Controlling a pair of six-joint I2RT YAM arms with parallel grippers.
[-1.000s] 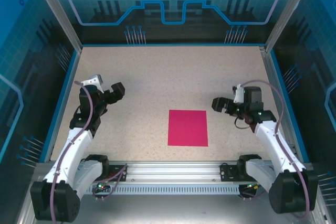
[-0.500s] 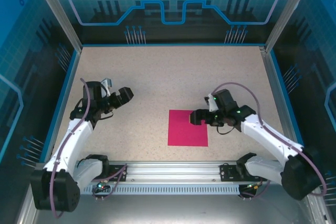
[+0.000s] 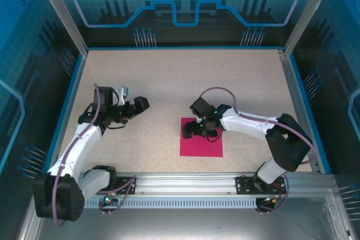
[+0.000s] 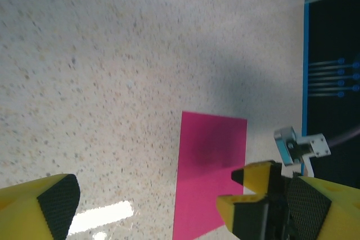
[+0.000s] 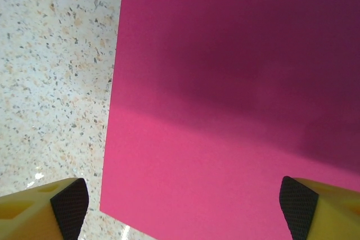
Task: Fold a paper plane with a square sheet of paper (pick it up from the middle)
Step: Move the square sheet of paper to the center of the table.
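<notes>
Left gripper (image 3: 139, 104) is hovering over bare table (image 3: 169, 77), jaws spread wide and gripping nothing. The square sheet of paper (image 3: 202, 145) is lying flat well off to its right, so this arm is probably waiting as the helper for the folds. The sheet is showing no creases, so folding is not yet under way. Right gripper (image 5: 183, 203) is hanging directly over the sheet, jaws also wide and empty. One fingertip is sitting just off the sheet's edge over speckled table and the other is over pink. From overhead it is covering the sheet's far half, toward the left gripper's side. It is likely lining up the middle pick and is looking off-centre for that. Cannot tell whether the pads are touching paper. Thin flat paper is risking a slip or a crumple on the pinch.
</notes>
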